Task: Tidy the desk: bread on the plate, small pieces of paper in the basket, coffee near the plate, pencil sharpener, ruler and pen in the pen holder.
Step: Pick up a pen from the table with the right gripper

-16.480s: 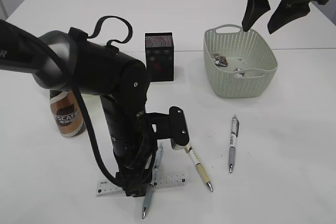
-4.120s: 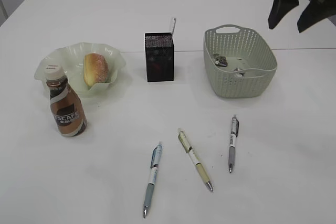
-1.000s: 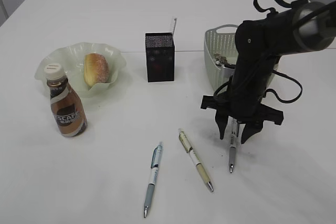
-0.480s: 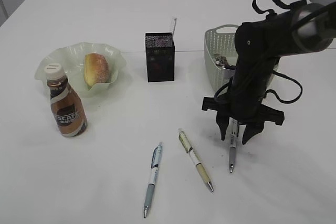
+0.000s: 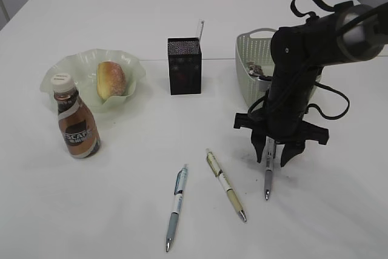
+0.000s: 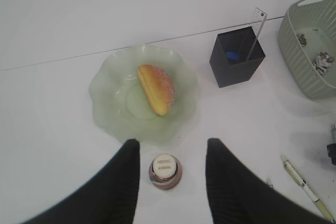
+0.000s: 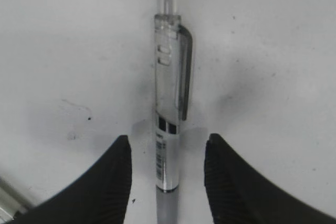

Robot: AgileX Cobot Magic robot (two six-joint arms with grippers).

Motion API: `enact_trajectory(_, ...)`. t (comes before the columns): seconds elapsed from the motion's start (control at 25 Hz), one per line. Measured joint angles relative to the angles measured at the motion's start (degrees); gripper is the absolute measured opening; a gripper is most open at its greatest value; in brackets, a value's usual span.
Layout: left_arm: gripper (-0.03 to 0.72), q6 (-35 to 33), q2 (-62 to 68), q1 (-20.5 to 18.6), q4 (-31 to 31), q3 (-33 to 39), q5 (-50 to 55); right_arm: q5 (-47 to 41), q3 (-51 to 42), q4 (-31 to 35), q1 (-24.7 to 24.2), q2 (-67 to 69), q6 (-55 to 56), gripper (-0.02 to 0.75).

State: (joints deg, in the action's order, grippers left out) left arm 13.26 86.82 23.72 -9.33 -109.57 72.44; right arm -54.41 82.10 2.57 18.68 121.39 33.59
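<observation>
1. The pen [image 7: 169,103] has a clear barrel, a dark clip and a grey grip (its tip points toward the near edge of the worktop [image 5: 91,210]).
2. It lies flat, in front of the basket [image 5: 248,59].
3. The right arm stands steeply over it, wrist down.
4. The right tool [image 7: 167,182] straddles the barrel, jaws apart and touching neither side.

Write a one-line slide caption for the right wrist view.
Open right gripper straddling a clear-barrelled pen lying flat on the white table, fingers on either side, not yet closed.
</observation>
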Motion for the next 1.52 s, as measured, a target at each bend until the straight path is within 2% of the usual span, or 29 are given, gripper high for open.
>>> enact_trajectory(1.52,0.298,0.00,0.09,0.00,0.00,0.00,0.00,0.46,0.00,-0.69,0.00,0.10,0.00,0.333)
